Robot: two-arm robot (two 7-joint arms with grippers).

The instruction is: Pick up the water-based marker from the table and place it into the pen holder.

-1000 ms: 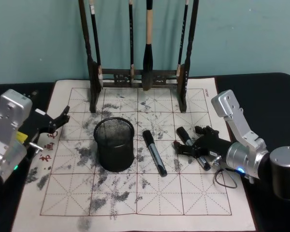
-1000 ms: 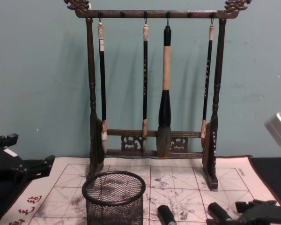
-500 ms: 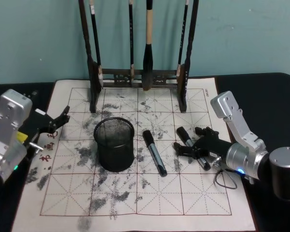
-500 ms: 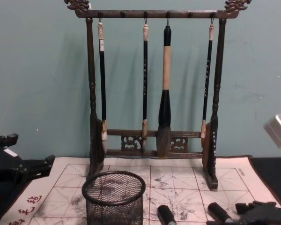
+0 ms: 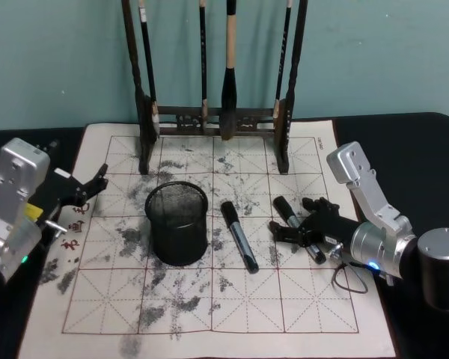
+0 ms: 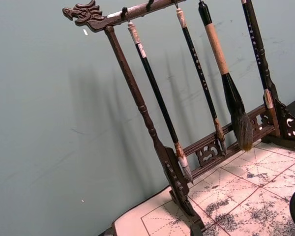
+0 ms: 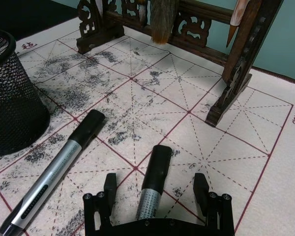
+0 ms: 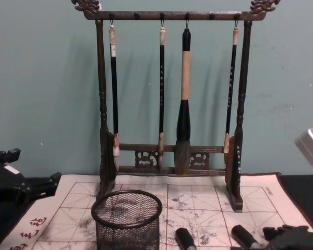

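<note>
A: Entry, right pincer point(image 5: 290, 221)?
B: Low over the practice mat point(image 5: 209, 307), toward the desk's right edge. Fingers point(image 7: 109, 188) spread, one on either side of the water-based marker point(image 7: 155, 171), a gap showing on both sides. Nothing pinched.
A: Marker position?
B: Flat on the mat, black cap end pointing to the desk's far edge, grey barrel running back under the pincer. A second marker point(image 5: 239, 236) lies just beside it, between it and the pen holder point(image 5: 178, 224).
A: Holder?
B: Upright near the desk's middle, apart from both markers. The brush rack point(image 5: 217, 116) stands behind it at the far edge.
A: Left pincer point(image 5: 96, 184)?
B: Idle by the left edge, off the mat's corner. Fingers spread.
</note>
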